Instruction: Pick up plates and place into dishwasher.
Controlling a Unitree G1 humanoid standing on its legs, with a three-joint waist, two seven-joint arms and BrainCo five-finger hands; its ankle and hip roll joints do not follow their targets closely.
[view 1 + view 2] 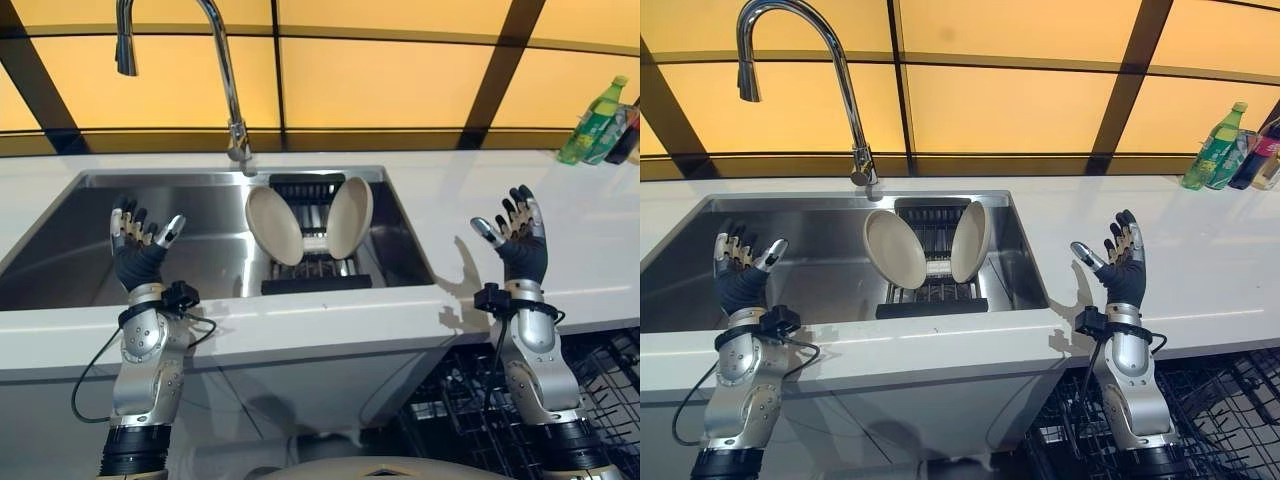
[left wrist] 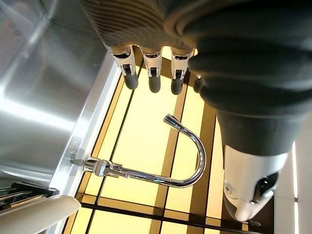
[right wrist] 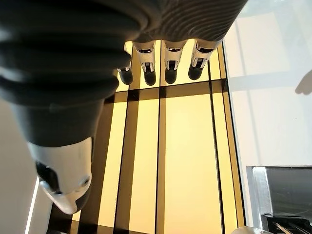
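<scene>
Two cream plates stand on edge in a black dish rack point(image 1: 315, 272) inside the steel sink point(image 1: 200, 255): the left plate point(image 1: 273, 225) and the right plate point(image 1: 350, 217) lean away from each other at the top, their lower edges close together in the rack. A curved chrome faucet point(image 1: 225, 80) rises from the white surface point(image 1: 590, 235) behind the sink. The left robot hand point(image 1: 138, 240) is raised over the sink's left part, fingers straight and spread, holding nothing, well apart from the plates. The right robot hand point(image 1: 518, 238) is raised over the surface to the right of the sink, likewise open and empty. Below that arm, the dark wire dishwasher rack point(image 1: 455, 410) is pulled out under the surface's edge. Bottles, one of them green point(image 1: 1212, 148), stand at the far right of the surface against the yellow-panelled wall point(image 1: 1040, 95).
</scene>
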